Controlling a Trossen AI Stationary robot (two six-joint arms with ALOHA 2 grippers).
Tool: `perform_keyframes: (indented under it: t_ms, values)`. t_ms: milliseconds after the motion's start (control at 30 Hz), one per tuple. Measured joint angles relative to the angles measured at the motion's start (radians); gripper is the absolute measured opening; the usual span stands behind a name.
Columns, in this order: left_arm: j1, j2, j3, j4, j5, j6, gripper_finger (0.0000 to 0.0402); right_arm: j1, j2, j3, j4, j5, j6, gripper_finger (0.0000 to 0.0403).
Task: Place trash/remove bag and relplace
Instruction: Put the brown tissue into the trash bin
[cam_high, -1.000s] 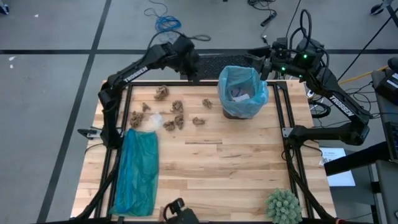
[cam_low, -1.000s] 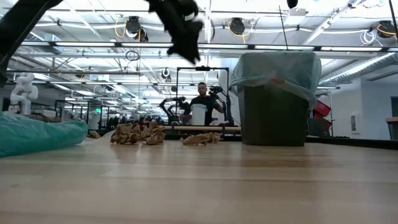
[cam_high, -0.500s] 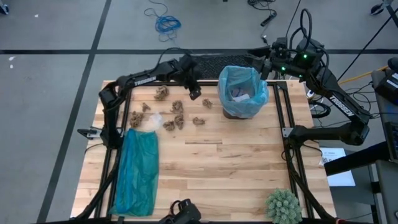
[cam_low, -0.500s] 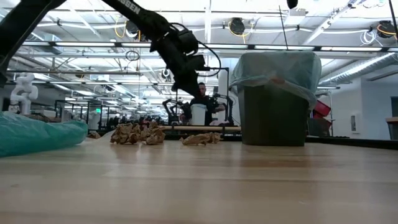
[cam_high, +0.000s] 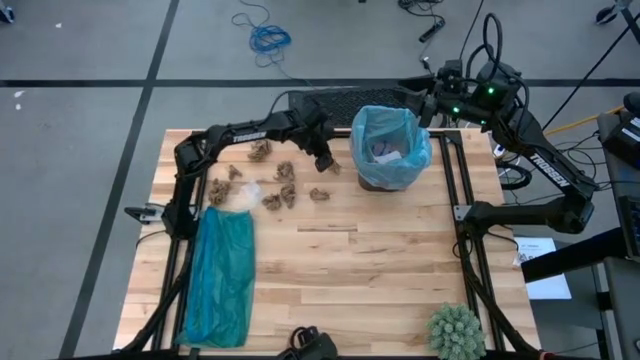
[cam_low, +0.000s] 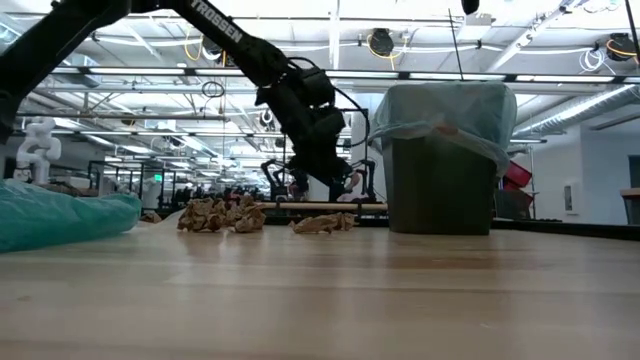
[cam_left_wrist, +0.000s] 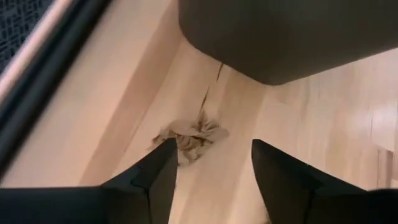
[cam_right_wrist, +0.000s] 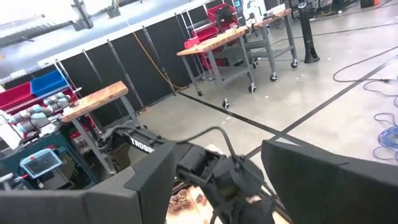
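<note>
Several crumpled brown scraps of trash (cam_high: 285, 180) and a white wad (cam_high: 245, 194) lie on the wooden table, left of the dark bin (cam_low: 440, 190). The bin is lined with the pale blue bag (cam_high: 392, 135), which holds some trash (cam_high: 385, 152). My left gripper (cam_high: 326, 163) is open and slants down over one brown scrap (cam_left_wrist: 193, 137) beside the bin's foot, its fingers still well above the scrap. My right gripper (cam_high: 436, 100) waits open, high behind the bin.
A teal-green plastic bag (cam_high: 220, 272) lies along the table's left side. A spiky green ball (cam_high: 456, 332) sits at the near right corner. Black frame rails (cam_high: 462, 180) run along the table's sides. A person stands in the room behind (cam_low: 352, 180).
My left gripper has dropped from high over the table's far edge and come toward the near edge, down toward the brown scrap next to the bin. The scraps, the bin and the right arm have kept still.
</note>
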Motion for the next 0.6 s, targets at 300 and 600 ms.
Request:
perform_keyframes:
  t_ms: [300,600]
  values:
    - [-0.022,0.09,0.002,-0.004,-0.124,-0.001,0.0215,0.0,0.0,0.0,-0.001,0.0,0.0,0.0228]
    - [-0.021,0.103,0.005,0.076,-0.227,-0.023,0.0182,0.0,0.0,0.0,0.0,0.0,0.0,0.0228]
